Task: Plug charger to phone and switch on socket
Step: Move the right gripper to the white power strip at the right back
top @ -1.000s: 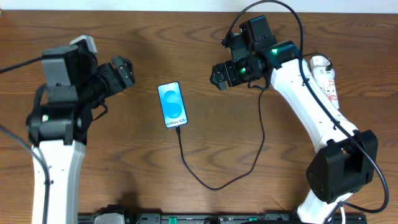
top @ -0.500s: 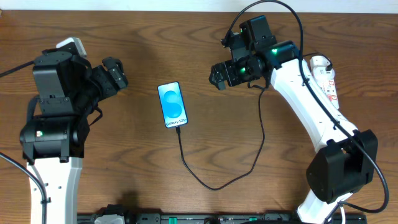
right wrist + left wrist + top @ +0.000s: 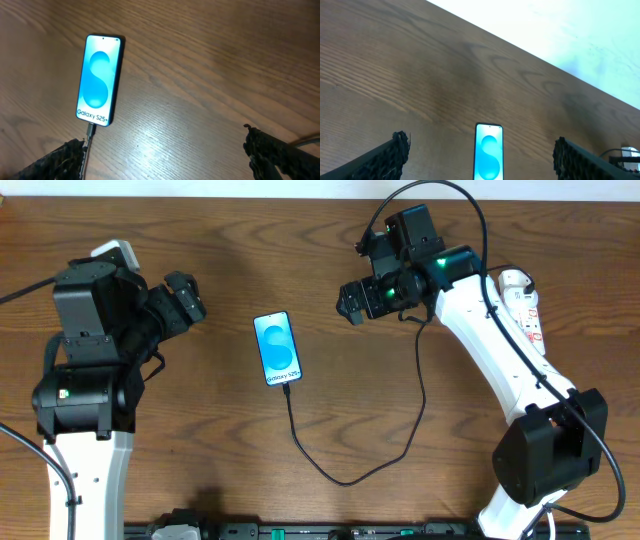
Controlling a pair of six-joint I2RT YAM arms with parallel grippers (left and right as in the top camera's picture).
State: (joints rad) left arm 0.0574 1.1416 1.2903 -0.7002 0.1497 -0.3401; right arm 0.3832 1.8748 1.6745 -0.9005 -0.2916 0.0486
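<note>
The phone [image 3: 277, 348] lies flat mid-table, blue screen lit with "Galaxy S25+" text; it also shows in the left wrist view [image 3: 489, 159] and the right wrist view [image 3: 99, 78]. The charger cable [image 3: 352, 478] runs from the phone's near end in a loop toward the right arm; its connector [image 3: 90, 130] sits at the phone's port. The white socket strip [image 3: 527, 310] lies at the far right, partly hidden by the right arm. My left gripper [image 3: 187, 298] is open and empty, left of the phone. My right gripper [image 3: 358, 302] is open and empty, right of the phone.
The table's far edge meets a white wall in the left wrist view [image 3: 560, 30]. A black rail [image 3: 350, 530] runs along the near edge. The right arm's black cable [image 3: 470, 210] arcs over the back right.
The left arm drew back to the left and away from the phone between one second and half a second ago. Since then nothing has moved. The right arm stayed still.
</note>
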